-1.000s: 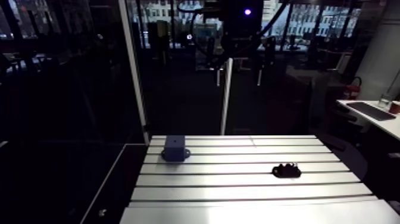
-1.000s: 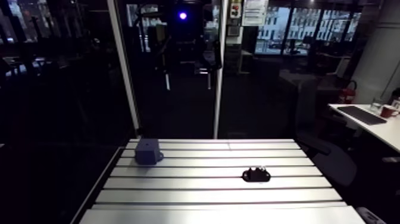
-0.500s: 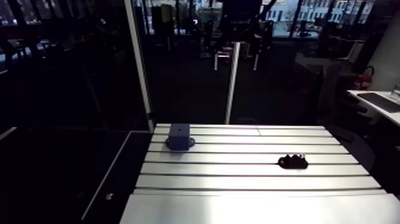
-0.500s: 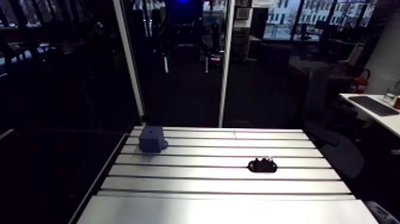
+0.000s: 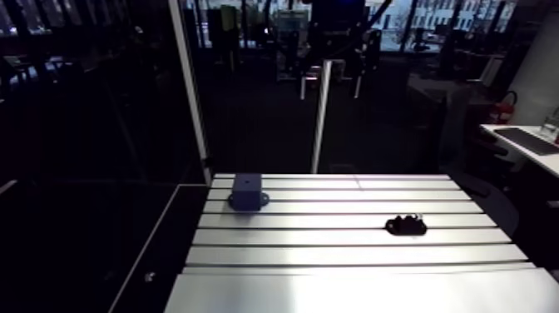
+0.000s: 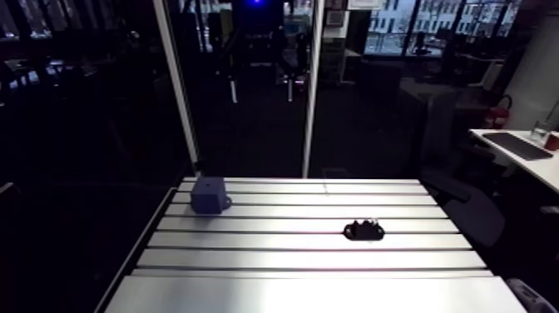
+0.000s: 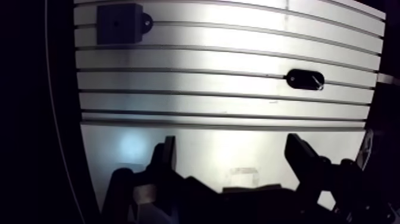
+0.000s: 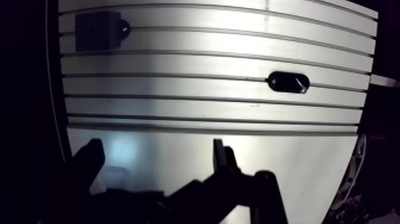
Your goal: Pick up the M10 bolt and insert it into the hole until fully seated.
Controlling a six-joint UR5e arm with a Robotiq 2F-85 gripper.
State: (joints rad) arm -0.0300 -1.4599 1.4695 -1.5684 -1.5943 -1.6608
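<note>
Two-finger gripper point(image 7: 232, 150) splayed, empty; skewed grasp at black oval bolt cradle point(image 5: 405, 224) (right of centre) could jam insertion.

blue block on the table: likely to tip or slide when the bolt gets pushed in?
Probably won't tip: the blue block looks squat and sits flat on the table. Sliding seems less likely too, since a base tab juts out, perhaps for a fastener; no screw is discernible.

Robotics lab, slotted aluminium table point(image 5: 349, 250), blue block point(image 5: 246, 191) on it
</note>
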